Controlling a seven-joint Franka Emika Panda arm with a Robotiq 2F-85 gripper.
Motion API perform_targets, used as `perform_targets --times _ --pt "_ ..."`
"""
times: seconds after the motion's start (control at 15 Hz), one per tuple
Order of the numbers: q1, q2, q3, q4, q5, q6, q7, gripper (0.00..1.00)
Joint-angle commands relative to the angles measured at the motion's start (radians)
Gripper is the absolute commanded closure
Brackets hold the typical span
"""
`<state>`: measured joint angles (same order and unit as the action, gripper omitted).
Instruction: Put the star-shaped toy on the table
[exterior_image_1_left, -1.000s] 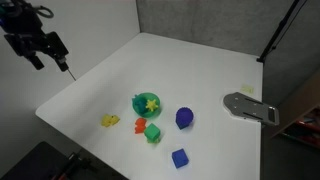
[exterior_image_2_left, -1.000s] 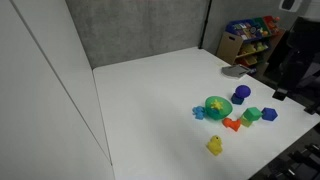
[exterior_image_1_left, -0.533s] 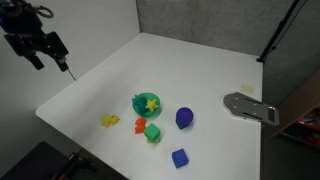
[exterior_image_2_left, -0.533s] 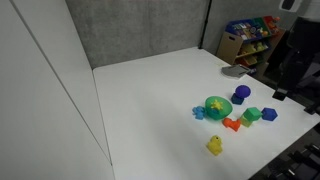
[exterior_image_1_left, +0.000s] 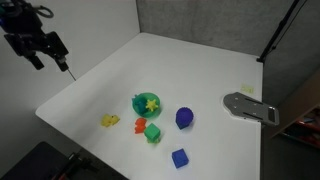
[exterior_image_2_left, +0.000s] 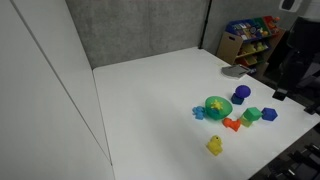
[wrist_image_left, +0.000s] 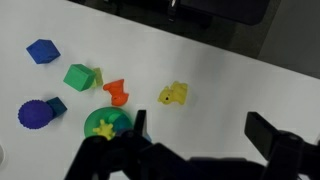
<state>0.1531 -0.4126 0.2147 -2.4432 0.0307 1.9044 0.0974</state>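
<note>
The gripper (wrist_image_left: 195, 140) is spread wide: its 2 fingers (wrist_image_left: 112, 152) stand well apart with only bare white table (wrist_image_left: 225, 105) between them, grasping nothing. That open stance suits an approach, since nothing has been picked up yet. In an exterior view the gripper (exterior_image_1_left: 46, 50) hangs high beside the table's corner, well apart from every toy.

Nearest ahead of the fingers, in the wrist view, is the star-shaped toy (wrist_image_left: 103, 128). It lies flat inside a small green bowl (wrist_image_left: 122, 120), whose near rim is cut off by the finger at the view's left side. Both exterior views confirm the star-shaped toy (exterior_image_1_left: 150, 103) (exterior_image_2_left: 215, 105) rests in the bowl, not on the table, so the task looks unstarted.

A little further beyond the gap between the fingers lies a yellow non-star piece (wrist_image_left: 174, 94), alone on open surface. Next out from that same finger come an orange piece (wrist_image_left: 116, 92) and a green cube (wrist_image_left: 80, 77), close together. A blue knobbly ball (wrist_image_left: 33, 115) sits off to that finger's outer side, and farthest away lies a blue block (wrist_image_left: 42, 51).

Likely the fingers must come down over the bowl and close across the star's points. The rim may crowd them, and the bare stretch near the yellow piece offers room to set it down.
</note>
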Motion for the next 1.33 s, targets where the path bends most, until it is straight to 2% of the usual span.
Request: perform_targets --times 0.0,0.33,0.67,1.27 --pt "0.004 0.012 -0.010 0.015 -0.003 0.008 0.010 0.00" --pt "-0.010 0.054 -0.017 0.062 -0.015 0.047 0.018 0.00" --pt "-0.040 0.130 -0.041 0.113 -0.023 0.134 0.020 0.00" --pt "-0.112 0.337 -0.109 0.162 -0.107 0.386 0.047 0.00"
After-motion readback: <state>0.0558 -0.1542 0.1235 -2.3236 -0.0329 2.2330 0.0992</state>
